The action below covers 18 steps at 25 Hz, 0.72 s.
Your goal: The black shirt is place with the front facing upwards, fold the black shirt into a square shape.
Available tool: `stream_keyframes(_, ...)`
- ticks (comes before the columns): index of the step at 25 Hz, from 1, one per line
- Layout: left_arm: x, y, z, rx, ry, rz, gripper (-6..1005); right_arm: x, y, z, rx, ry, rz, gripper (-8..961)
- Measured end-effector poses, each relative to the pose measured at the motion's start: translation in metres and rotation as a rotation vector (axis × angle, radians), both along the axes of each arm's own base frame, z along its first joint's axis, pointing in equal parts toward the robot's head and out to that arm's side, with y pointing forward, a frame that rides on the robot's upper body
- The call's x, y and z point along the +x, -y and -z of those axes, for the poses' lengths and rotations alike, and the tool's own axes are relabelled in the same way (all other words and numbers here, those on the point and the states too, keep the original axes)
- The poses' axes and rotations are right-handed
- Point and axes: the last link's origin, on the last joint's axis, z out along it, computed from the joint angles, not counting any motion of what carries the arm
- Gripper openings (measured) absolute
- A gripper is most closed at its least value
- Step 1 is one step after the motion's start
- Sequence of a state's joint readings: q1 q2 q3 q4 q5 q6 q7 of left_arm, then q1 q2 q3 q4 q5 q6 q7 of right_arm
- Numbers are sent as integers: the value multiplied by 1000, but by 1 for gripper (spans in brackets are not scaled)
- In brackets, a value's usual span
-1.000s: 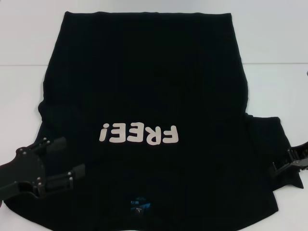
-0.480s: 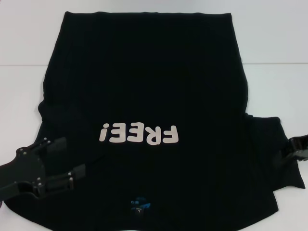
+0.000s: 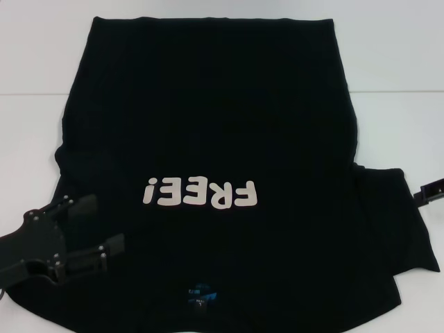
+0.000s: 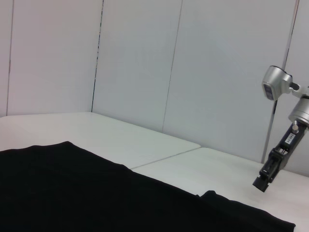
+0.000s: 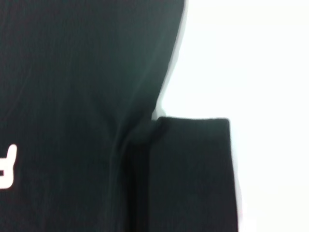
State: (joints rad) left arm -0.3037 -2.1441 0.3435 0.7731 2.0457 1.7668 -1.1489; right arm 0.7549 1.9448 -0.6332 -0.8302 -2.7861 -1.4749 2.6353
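Two claws: left gripper spread over the black shirt, flat w/ front up on the table; right gripper off beside the sleeve, can't tell its state. Pinch sleeve edge cleanly, fold inward evenly.

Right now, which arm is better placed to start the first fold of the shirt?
Right, probably. The left gripper sits over the near left part of the black shirt with jaws open, but well above the cloth. The right gripper is low beside the shirt's right sleeve, near the view's edge.

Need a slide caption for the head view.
Black shirt lies front-up on white table; left gripper open over its left sleeve.
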Motion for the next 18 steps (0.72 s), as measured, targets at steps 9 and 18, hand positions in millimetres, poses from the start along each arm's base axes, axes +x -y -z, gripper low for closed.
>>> stream_keyframes(9,1,0,0,4,6,3,935,-5,-6,11,-16,38,-21,764)
stream_keyframes(18,1,0,0,3,8,3,935,-1,-7,20,-31,56,-23,765)
